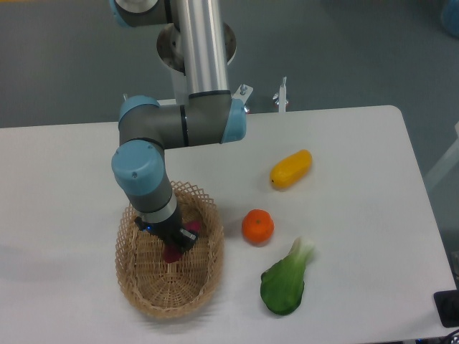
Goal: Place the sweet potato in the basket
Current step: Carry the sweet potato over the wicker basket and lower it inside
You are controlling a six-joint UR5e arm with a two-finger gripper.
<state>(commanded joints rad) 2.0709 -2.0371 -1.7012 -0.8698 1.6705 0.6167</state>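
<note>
End effector [172, 247] is down inside the basket [140, 290], clamped on the sweet potato [173, 252]; magenta shows just under the fingers, over the basket's woven floor. Can't tell if the tuber touches the bottom. On the white worktop [358, 179], right of the basket: orange [258, 226] just beside the rim, yellow-orange vegetable [291, 168] farther back, green leafy vegetable [285, 282] nearer the front edge.

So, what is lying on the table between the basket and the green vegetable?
Only the orange comes near that stretch in the camera view, just above the line from the basket to the green vegetable. Otherwise bare white table.
</note>
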